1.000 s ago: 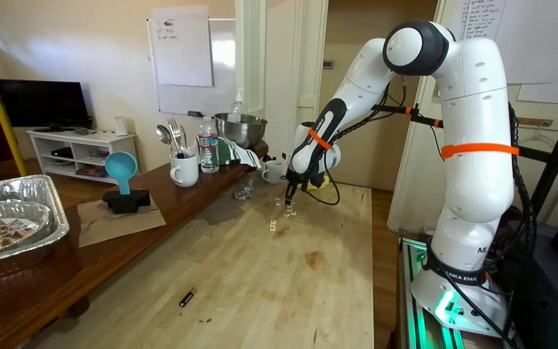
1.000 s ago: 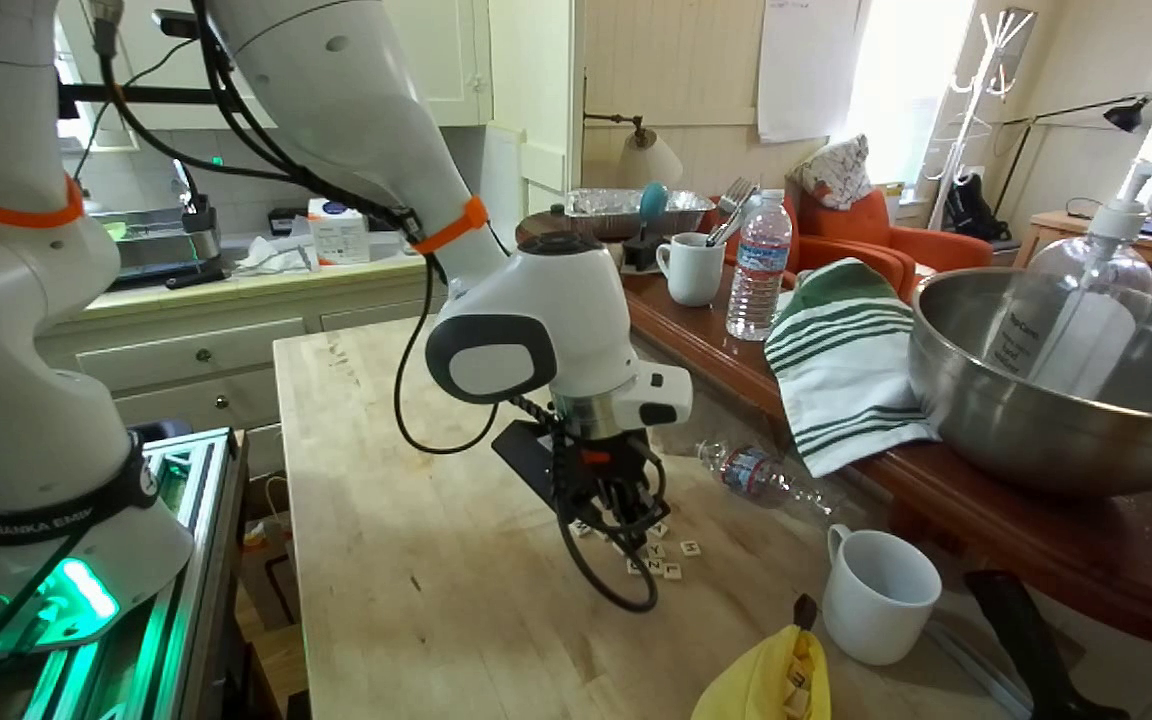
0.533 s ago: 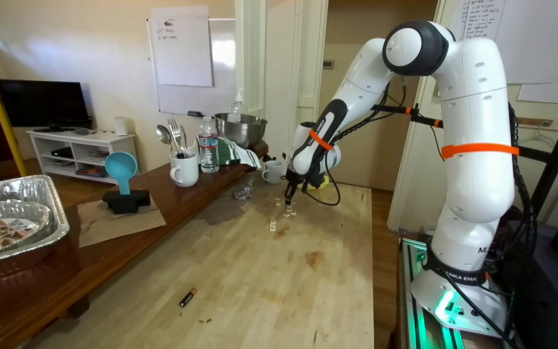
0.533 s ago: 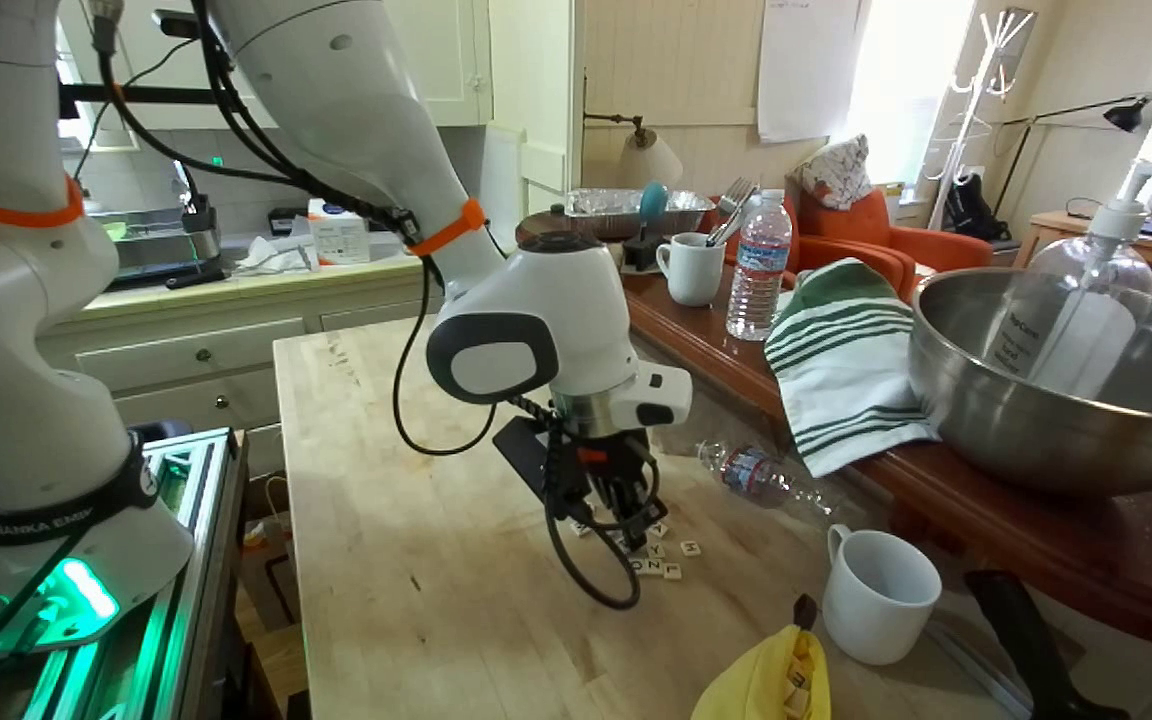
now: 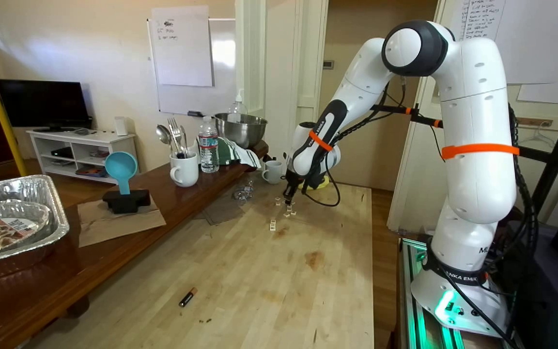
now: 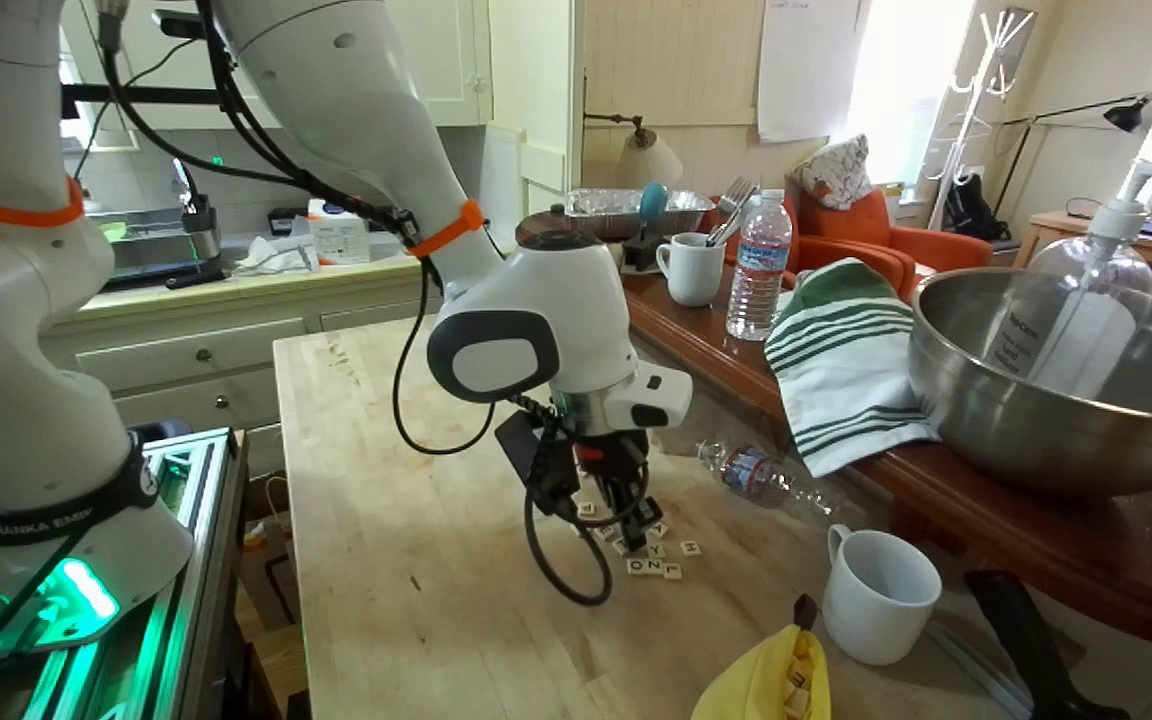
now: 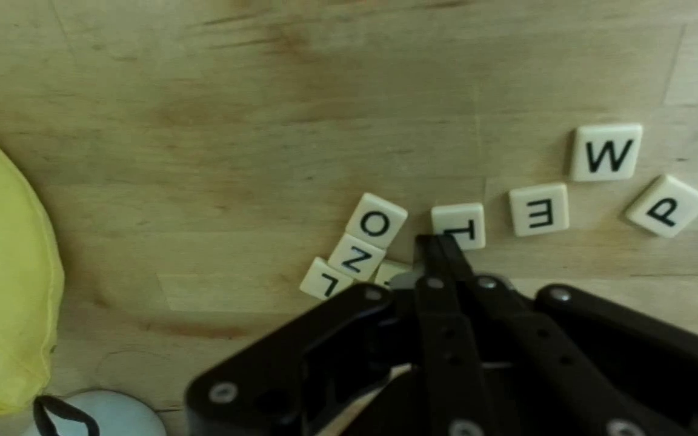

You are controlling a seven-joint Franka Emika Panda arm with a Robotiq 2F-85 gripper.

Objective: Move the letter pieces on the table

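Gripper (image 7: 438, 239): low, jaws pressed together.
T tile (image 7: 460, 220): on the table (image 7: 203, 151), partly behind the fingertips (image 7: 427, 248); contact hard to judge.
O tile (image 7: 376, 223) and L tile (image 7: 326, 280): ends of a slanted three-tile row.
P tile (image 7: 668, 206): near W tile (image 7: 606, 152).

I read black characters on cream letter pieces (image 7: 375, 224), and my own fingers (image 7: 440, 321) look black on camera. The surface (image 5: 279, 271) I work over is pale wood with streaky grain and brown stains (image 5: 314, 260). My arm (image 5: 472, 106) is white with dark patches (image 5: 419, 48) and orange bands (image 5: 480, 150); a light (image 5: 445, 304) on its base (image 5: 477, 293) glows green. I also see a yellow pouch (image 6: 766, 680), a white mug (image 6: 881, 605), a green-and-white striped towel (image 6: 841, 365), a reddish-brown counter (image 5: 182, 201), a silver bowl (image 6: 996, 430), a blue scoop (image 5: 121, 168), a black battery (image 5: 188, 297) with a copper end, and an orange armchair (image 6: 844, 235).
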